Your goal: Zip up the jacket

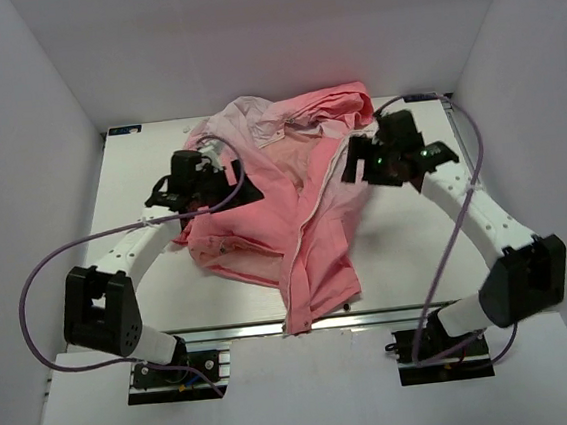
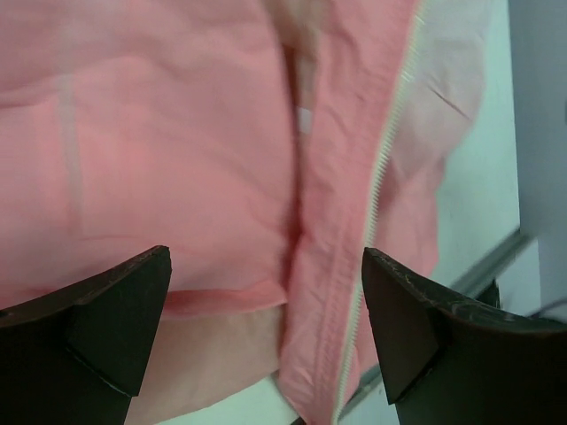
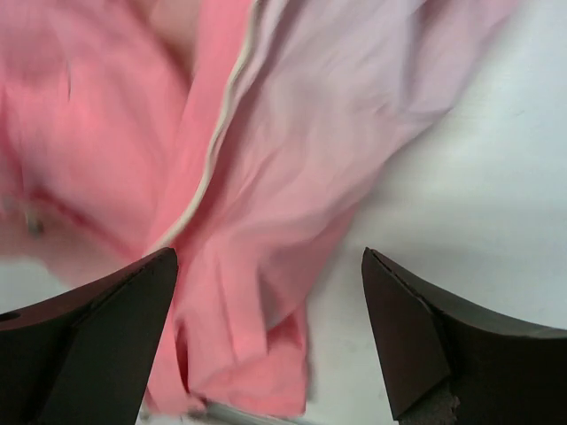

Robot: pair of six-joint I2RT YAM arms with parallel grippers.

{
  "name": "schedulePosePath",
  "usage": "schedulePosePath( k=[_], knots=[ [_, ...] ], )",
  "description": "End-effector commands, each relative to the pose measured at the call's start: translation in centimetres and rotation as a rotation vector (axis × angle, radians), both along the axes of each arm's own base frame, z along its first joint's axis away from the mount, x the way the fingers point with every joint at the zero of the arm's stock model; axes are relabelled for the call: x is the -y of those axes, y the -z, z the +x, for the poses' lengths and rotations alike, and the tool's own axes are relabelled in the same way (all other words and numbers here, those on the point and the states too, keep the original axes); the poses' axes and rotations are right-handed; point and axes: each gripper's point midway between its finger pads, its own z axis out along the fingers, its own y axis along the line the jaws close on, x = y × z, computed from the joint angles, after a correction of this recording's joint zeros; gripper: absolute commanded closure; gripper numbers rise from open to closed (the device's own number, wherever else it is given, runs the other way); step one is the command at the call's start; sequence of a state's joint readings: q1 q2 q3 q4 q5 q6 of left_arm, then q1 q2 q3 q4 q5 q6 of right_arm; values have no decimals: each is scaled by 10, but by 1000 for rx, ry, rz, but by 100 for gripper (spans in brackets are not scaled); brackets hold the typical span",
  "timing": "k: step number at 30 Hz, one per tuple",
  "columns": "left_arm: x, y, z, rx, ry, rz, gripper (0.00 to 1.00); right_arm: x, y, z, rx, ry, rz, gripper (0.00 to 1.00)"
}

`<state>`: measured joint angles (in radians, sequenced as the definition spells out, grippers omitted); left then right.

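A white tabletop [image 1: 408,251] sits inside a three-sided enclosure of plain white panels. The back wall [image 1: 266,33] rises straight from the table's far edge. The left wall [image 1: 6,149] and the right wall [image 1: 542,77] meet it at the far corners and spread outward toward the camera. A silver aluminium rail [image 1: 265,330] runs along the table's near edge, and a flat white board [image 1: 311,391] lies just in front of it. The light is even and diffuse, with only soft grey shadows on the tabletop and a faint pink cast low on the back wall. The right wrist view shows the same tabletop as bare, matte white.
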<state>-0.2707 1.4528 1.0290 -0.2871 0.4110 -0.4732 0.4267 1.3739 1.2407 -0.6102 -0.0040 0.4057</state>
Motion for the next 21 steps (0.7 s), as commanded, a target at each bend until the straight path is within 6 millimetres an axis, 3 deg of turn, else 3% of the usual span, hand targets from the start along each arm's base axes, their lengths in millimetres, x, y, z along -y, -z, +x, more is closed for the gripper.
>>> schedulePosePath(
  k=[1,3,4,5,6,7,8,9,10,11,12,14,17,20,21],
  knots=[
    [50,-13,-21,70,213,11,2,34,-20,71,67,159,52,11],
    [70,-6,-34,82,298,35,2,52,-19,103,57,229,78,11],
    [87,-1,-47,84,350,50,2,63,-16,134,49,261,90,11],
    [93,2,-49,93,373,68,2,68,-14,148,45,277,90,11],
    [97,15,-53,61,387,92,2,71,14,166,-9,288,69,11],
    [104,22,-58,54,405,117,2,72,-5,189,43,288,78,11],
    [108,24,-57,51,416,129,2,74,-2,201,42,299,64,11],
    [108,39,-62,4,436,156,2,75,35,210,-41,306,35,11],
    [115,42,-67,-2,455,164,2,74,15,231,8,308,43,12],
    [117,44,-68,2,467,181,2,76,19,239,0,322,33,12],
    [119,48,-71,-4,477,195,3,75,45,247,-45,323,23,12],
    [126,57,-78,-10,495,224,7,66,47,260,-26,297,77,14],
    [123,67,-77,-42,461,274,23,47,57,269,-28,251,170,22],
    [120,72,-74,-53,443,296,40,43,61,272,-31,253,197,45],
    [122,71,-74,-53,452,289,44,43,60,272,-30,253,200,64]
  ],
)
